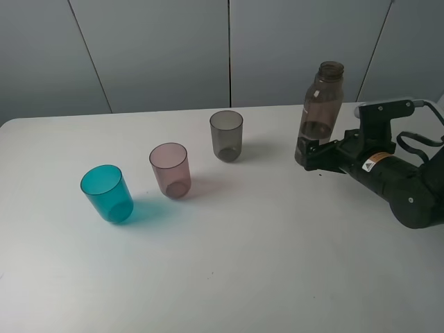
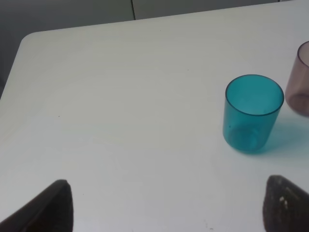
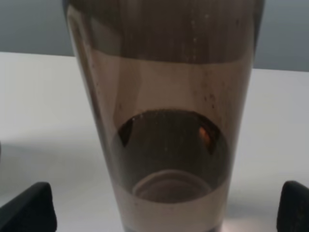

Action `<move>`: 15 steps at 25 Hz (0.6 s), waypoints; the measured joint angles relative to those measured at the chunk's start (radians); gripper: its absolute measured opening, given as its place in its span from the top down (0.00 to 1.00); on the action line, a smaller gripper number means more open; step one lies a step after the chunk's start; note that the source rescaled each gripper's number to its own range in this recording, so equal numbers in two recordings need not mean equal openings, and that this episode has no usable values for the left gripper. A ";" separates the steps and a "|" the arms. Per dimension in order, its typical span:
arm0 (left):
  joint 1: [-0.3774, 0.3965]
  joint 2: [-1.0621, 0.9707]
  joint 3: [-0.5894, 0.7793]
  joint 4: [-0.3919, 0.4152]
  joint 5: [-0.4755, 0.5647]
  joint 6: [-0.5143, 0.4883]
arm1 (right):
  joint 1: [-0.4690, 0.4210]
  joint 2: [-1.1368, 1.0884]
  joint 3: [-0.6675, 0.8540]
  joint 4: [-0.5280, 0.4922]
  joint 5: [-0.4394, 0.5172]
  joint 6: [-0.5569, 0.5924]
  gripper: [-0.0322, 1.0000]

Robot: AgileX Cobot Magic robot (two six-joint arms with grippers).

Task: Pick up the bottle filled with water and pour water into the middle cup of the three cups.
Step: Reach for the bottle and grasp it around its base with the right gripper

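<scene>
right arm (image 1: 388,177) low, level, reaching to bottle (image 1: 321,104) base | right jaws wide, flanking it, apart | left jaws wide

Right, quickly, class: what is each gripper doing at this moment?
Left gripper: open, empty.
Right gripper: open, either side of the bottle, not gripping it.
</scene>
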 joint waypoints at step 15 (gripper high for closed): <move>0.000 0.000 0.000 0.006 0.000 0.000 | 0.000 0.093 -0.135 0.000 -0.010 0.000 0.00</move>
